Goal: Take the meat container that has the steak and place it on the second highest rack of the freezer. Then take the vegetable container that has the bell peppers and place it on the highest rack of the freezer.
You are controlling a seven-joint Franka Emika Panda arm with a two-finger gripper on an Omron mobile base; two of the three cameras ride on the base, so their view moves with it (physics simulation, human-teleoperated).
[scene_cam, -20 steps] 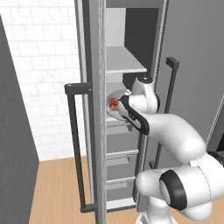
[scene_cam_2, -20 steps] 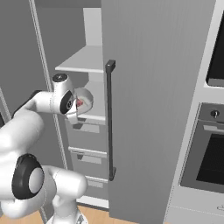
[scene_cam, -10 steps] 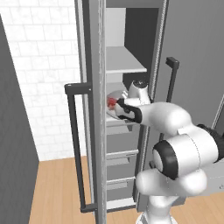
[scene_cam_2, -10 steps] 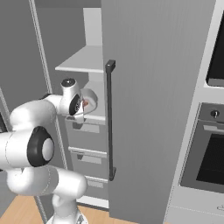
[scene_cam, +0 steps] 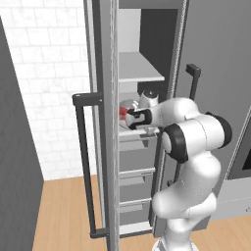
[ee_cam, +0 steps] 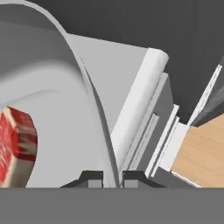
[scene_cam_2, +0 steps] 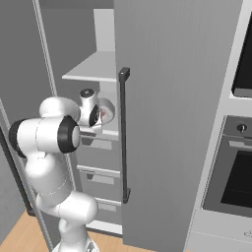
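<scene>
So we're mid first half: the gripper [ee_cam: 113, 177] is pinched tight on the thin wall of the meat container [ee_cam: 52, 87], with the steak [ee_cam: 15, 146] lying inside it. In the left base view the container [scene_cam: 128, 109] sits at the lower inner shelf [scene_cam: 139, 132] of the freezer [scene_cam_2: 177, 98], just under the highest rack [scene_cam: 139, 68], but we can't tell whether it rests on that shelf or hangs just above. We judge the placing as nearly done, release not yet made. The bell peppers and their container are left entirely; that second carry hasn't begun. Surface: both shelves are flat white panels, and the highest rack looks bare where we see it. Grey drawers [scene_cam_2: 101, 170] stack below. Room: white tile wall [scene_cam: 46, 73] to the left, wood floor [scene_cam: 63, 215], black-windowed oven [scene_cam_2: 236, 172] to the right, freezer door [scene_cam: 100, 122] standing open.
</scene>
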